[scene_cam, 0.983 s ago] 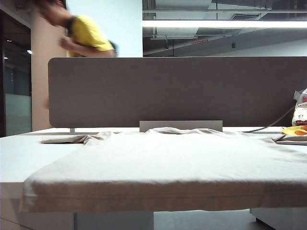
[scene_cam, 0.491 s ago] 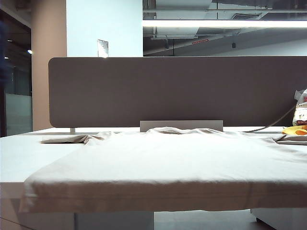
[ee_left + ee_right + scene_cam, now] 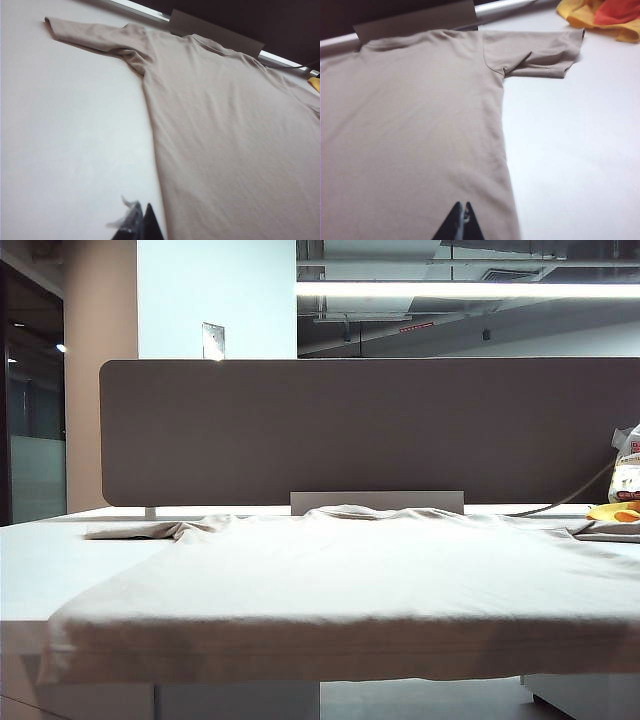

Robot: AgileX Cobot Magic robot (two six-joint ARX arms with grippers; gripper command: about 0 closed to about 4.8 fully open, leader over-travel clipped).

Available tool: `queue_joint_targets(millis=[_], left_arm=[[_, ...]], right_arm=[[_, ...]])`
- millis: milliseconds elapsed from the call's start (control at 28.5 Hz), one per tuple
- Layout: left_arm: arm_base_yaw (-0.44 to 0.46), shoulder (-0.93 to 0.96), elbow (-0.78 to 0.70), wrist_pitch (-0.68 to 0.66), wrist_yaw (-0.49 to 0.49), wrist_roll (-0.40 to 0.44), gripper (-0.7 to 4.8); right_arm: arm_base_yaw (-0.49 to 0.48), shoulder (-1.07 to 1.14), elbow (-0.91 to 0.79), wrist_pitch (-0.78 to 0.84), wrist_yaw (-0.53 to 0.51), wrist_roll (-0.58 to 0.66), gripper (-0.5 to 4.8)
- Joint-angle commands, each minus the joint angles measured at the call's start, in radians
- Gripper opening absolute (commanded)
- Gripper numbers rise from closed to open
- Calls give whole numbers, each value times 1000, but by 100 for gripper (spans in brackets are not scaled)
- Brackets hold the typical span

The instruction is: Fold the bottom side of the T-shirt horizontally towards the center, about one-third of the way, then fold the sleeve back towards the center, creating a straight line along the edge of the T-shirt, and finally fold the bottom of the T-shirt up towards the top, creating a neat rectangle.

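One T-shirt (image 3: 340, 570), beige, spread flat and unfolded across the white bench (image 3: 40, 560), neckline toward the dark partition (image 3: 360, 430). Two short sleeves laid outward: one (image 3: 92, 36) at the left end, one (image 3: 540, 55) at the right end. Bottom of the T-shirt (image 3: 300, 650), one straight stitched hem, draped over the near bench edge.

Two claws, visible in the wrist views only. Left claw (image 3: 142, 222): clenched, empty, tips together above the bench just beside the shirt's left side edge. Right claw (image 3: 462, 220): clenched, empty, tips together over the fabric near the shirt's right side edge.

One yellow-and-orange cloth item (image 3: 605, 17) on the bench beyond the right sleeve, apart from it. One white printed bag (image 3: 628, 475) at the far right; contents not discernible. One cable (image 3: 560, 502) running along the partition base.
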State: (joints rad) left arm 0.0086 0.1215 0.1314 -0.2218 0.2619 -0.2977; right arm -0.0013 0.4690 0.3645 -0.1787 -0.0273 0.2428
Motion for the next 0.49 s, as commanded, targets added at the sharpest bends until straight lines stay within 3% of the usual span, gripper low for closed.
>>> queue_joint_targets(millis=[35, 316, 421, 491], left_arm=[[0, 141, 74, 18, 6, 2, -5], [-102, 594, 225, 47, 35, 25, -5], [-169, 747, 252, 76, 61, 29, 10], [-204, 819, 252, 110, 75, 25, 86]], right_arm=[[-2, 119, 68, 2, 3, 0, -9], [-15, 379, 154, -69, -43, 26, 6], [-60, 442, 153, -92, -99, 64, 118], [-107, 473, 153, -117, -136, 69, 176]])
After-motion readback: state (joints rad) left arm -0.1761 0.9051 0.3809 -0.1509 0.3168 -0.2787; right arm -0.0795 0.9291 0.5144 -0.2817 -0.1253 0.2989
